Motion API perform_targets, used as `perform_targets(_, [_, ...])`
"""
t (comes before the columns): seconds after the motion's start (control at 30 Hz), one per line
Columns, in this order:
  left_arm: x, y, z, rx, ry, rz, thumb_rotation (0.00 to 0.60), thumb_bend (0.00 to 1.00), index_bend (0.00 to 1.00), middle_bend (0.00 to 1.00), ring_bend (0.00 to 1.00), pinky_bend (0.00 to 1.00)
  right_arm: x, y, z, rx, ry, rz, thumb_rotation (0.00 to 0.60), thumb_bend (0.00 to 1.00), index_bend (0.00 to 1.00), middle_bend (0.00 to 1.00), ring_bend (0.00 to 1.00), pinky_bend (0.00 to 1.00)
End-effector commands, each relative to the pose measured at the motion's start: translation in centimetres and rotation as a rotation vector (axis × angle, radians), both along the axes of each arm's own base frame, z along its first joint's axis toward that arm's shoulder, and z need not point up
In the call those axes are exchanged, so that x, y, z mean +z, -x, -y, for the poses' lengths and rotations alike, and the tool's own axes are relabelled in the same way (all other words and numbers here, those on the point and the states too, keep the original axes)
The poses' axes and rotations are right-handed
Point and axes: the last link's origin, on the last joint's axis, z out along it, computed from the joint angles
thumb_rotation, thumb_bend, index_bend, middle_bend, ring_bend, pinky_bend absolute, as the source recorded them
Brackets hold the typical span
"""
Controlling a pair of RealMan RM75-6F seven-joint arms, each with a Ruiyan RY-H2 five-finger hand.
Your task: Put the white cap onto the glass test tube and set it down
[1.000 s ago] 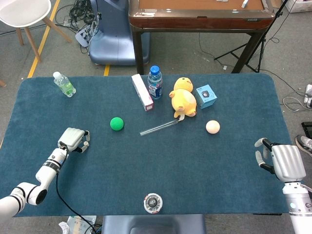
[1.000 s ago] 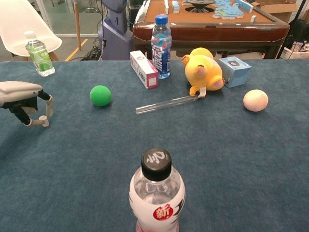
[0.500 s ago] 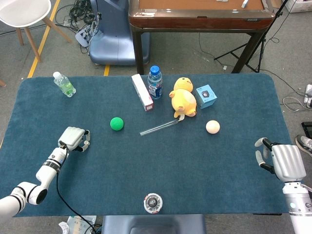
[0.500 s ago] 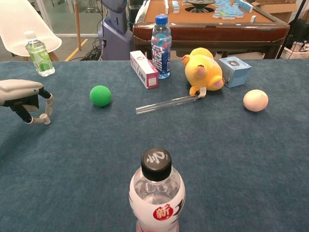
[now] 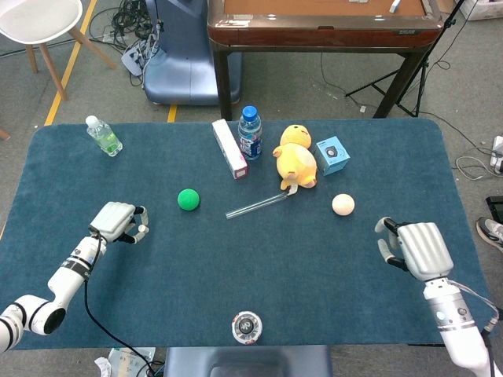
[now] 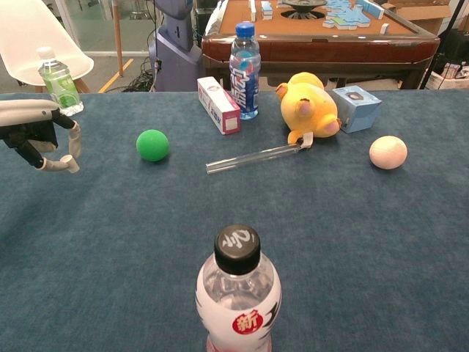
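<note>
Hazard: your left robot hand [image 5: 116,221] holds a small white cap and your right robot hand [image 5: 414,247] hovers empty; the clear glass test tube [image 5: 255,206] lies mid-bench, touching the yellow plush toy [image 5: 296,158], so a careless reach may roll it.

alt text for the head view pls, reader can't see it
A glass test tube lies untouched mid-table on blue cloth, one end by a yellow plush toy. The left hand, holding a small white cap, and the empty right hand hover at opposite sides.
</note>
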Motion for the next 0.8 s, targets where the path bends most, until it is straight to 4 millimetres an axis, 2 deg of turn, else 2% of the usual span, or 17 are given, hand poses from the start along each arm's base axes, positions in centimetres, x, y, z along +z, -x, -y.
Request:
perform_targets(0.03, [1.0, -0.9, 0.8, -0.020, 0.009, -0.010, 0.600, 0.29, 0.53, 1.00, 1.00, 0.98, -1.4, -2.2, 1.8, 0.046, -0.079, -0.028, 0.600, 0.44, 0.40, 0.70, 0.68, 0.75])
perform_targets(0.1, [1.3, -1.3, 1.2, -0.029, 0.011, -0.012, 0.600, 0.29, 0.53, 1.00, 1.00, 0.98, -1.9, -3.0, 2.7, 0.059, -0.111, -0.051, 0.600, 0.42, 0.39, 0.71, 0.70, 0.75])
perform_targets(0.2, [1.7, -2.0, 1.9, -0.042, 0.009, -0.009, 0.600, 0.29, 0.53, 1.00, 1.00, 0.98, -2.9, -4.6, 4.9, 0.083, -0.163, -0.084, 0.600, 0.36, 0.38, 0.78, 0.81, 0.78])
perform_targets(0.3, [2.1, -2.5, 2.4, -0.053, 0.010, -0.016, 0.600, 0.29, 0.53, 1.00, 1.00, 0.98, -4.1, -6.1, 7.1, 0.100, -0.216, -0.118, 0.600, 0.36, 0.38, 0.87, 0.92, 0.82])
perform_targets(0.4, [2.4, -2.9, 2.9, -0.059, 0.009, -0.019, 0.600, 0.29, 0.53, 1.00, 1.00, 0.98, -5.4, -7.8, 9.0, 0.123, -0.254, -0.147, 0.600, 0.36, 0.38, 0.92, 0.99, 0.86])
perform_targets(0.57, [2.8, -3.4, 3.4, -0.062, 0.011, -0.018, 0.600, 0.29, 0.52, 1.00, 1.00, 0.98, -8.0, -10.1, 11.4, 0.154, -0.304, -0.193, 0.600, 0.36, 0.37, 0.99, 1.00, 0.91])
perform_targets(0.8, [3.0, -3.9, 3.8, -0.063, 0.012, -0.017, 0.600, 0.29, 0.52, 1.00, 1.00, 0.98, -12.6, -12.7, 14.3, 0.161, -0.361, -0.251, 0.600, 0.36, 0.36, 1.00, 1.00, 0.96])
